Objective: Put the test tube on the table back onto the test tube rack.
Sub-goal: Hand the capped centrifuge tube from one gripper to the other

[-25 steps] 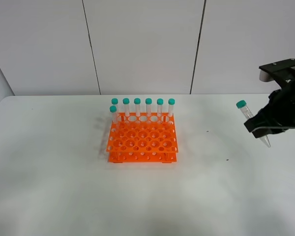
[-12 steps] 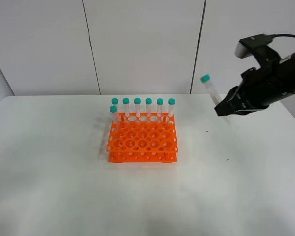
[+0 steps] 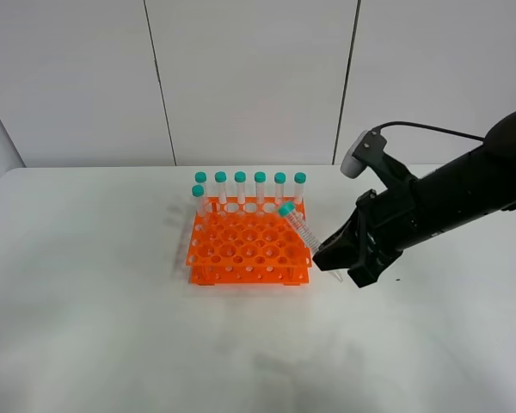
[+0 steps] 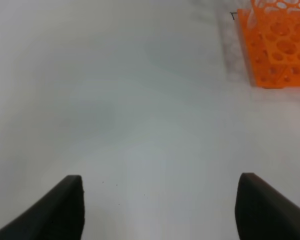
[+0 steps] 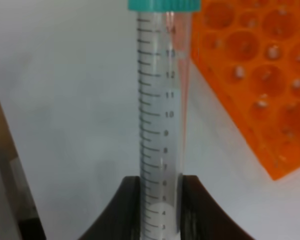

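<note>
My right gripper (image 3: pixel 333 255) is shut on the lower part of a clear test tube (image 3: pixel 302 231) with a teal cap (image 3: pixel 286 209). It holds the tube tilted, cap toward the rack, just off the right end of the orange test tube rack (image 3: pixel 249 245), above the white table (image 3: pixel 112 335). In the right wrist view the tube (image 5: pixel 160 110) sits between the dark fingers (image 5: pixel 124 210), with the rack (image 5: pixel 250 75) beside it. Several alike tubes (image 3: pixel 250 187) stand in the rack's back row. My left gripper (image 4: pixel 162 210) is open and empty over bare table, with the rack (image 4: pixel 277 45) some way off.
A white panelled wall (image 3: pixel 249 77) rises behind the table. A cable (image 3: pixel 430 129) loops above the right arm. The left arm does not show in the exterior view.
My right gripper has carried the tube from the far right, up and leftward, then down to the rack's right end. The rack and its tubes have not moved.
</note>
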{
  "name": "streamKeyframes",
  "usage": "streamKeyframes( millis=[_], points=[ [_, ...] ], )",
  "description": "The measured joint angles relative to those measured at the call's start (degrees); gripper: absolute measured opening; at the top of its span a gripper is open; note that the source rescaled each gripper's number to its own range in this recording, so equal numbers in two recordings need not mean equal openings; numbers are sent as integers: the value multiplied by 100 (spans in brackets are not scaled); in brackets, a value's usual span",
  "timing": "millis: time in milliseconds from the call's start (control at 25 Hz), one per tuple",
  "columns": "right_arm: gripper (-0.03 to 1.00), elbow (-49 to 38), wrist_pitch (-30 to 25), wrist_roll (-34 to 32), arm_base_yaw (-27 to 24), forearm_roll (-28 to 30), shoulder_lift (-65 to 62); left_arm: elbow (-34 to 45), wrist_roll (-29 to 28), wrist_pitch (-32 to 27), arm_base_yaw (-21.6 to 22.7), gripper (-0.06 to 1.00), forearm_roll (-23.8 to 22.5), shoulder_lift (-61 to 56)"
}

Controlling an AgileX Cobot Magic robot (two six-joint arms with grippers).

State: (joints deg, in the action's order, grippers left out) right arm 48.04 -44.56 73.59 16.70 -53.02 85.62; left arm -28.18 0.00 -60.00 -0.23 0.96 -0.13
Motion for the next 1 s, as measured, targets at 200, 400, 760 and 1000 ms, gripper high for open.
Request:
streamKeyframes(
  millis=[200,400,760,1000],
  points=[
    [2,-35,123,547,0,-648,30,0,0,0,0,98,0,0],
    [2,98,448,579,0,-711,129,0,0,0,0,98,0,0],
    [2,579,17,555,18,-807,861,-265,62,603,0,98,437,647],
    [2,579,17,560,18,-1068,885,-307,1279,2135,0,98,2150,2282]
  ],
)
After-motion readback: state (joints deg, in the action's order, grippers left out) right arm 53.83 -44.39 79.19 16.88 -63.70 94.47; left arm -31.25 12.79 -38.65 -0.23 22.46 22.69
